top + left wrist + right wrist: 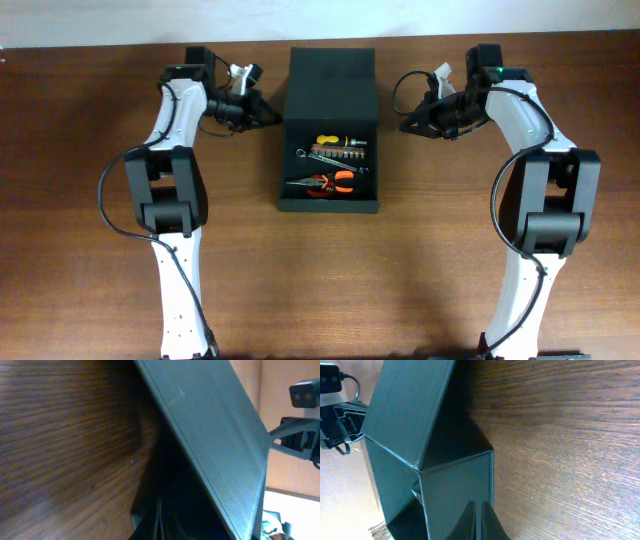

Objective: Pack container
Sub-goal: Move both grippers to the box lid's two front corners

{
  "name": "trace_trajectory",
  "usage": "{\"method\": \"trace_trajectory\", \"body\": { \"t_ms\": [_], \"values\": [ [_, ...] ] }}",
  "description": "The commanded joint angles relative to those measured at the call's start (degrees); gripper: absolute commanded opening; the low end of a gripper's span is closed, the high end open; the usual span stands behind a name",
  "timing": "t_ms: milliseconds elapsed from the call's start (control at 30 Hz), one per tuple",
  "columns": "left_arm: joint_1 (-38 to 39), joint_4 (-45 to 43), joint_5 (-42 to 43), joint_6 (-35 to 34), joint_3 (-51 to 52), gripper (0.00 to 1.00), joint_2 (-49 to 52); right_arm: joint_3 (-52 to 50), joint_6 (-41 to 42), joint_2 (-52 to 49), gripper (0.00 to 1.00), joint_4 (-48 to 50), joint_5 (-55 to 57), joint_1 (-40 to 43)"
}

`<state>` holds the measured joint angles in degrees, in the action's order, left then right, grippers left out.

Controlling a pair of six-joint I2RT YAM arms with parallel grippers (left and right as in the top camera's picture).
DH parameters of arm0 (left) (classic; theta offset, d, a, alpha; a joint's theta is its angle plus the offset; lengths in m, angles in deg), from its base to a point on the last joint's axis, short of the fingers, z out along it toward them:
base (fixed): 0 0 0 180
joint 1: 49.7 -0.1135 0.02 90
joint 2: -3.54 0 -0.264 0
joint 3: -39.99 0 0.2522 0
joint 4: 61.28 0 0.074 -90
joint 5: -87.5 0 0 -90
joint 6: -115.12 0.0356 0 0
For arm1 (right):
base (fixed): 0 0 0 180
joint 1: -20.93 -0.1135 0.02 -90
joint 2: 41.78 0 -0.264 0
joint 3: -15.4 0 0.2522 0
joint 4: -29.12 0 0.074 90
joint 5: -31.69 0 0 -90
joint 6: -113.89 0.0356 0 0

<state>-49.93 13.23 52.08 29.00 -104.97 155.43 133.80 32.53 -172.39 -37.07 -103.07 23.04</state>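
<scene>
Container (330, 205) lid (331, 80) stands raised; left gripper (270, 115) and right gripper (407, 125), both pressed together, should tip it forward evenly.

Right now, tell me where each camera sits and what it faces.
Overhead: above the table, looking down at the open container; both arms show.
Left wrist: low at the container's left, facing its raised lid; own fingers at bottom.
Right wrist: low at its right, facing the lid; own fingers.
Wrist views share the lid and each other's arm.
</scene>
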Motion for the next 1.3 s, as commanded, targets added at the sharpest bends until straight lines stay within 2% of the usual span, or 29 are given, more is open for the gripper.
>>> {"method": "trace_trajectory", "body": {
  "t_ms": [0, 167, 300, 633, 967, 1133, 1267],
  "values": [
    [-0.28, -1.68, -0.11, -4.79, -0.09, 0.01, 1.14, -0.68, 0.02, -1.27, 0.04, 1.33, -1.16, -1.38],
    [-0.13, -3.34, -1.03, -7.02, -0.09, 0.02, 1.16, -1.79, 0.04, -1.42, 0.04, 4.81, -0.63, -3.06],
    [0.09, -3.52, -0.98, -7.15, -0.09, 0.02, 1.16, -2.16, 1.36, -2.56, 0.04, 5.77, 1.95, -4.13],
    [1.86, -5.79, -0.96, -7.69, -0.09, 0.02, 1.16, -2.23, 1.29, -6.32, 0.04, 10.05, 0.46, -4.68],
    [2.32, -8.81, 0.11, -8.63, -0.11, 0.02, 1.16, -2.21, 1.36, -6.64, 0.04, 25.7, -3.28, -5.88],
    [2.32, -9.68, 0.33, -8.83, -0.11, 0.02, 1.16, -2.21, 3.89, -6.62, 0.04, 33.11, -5.42, -5.86],
    [2.32, -13.57, 5.09, -8.81, -0.11, 0.02, 1.16, -2.21, 4.17, -6.62, 0.04, 38.16, -9.4, -5.86]
  ]
}}
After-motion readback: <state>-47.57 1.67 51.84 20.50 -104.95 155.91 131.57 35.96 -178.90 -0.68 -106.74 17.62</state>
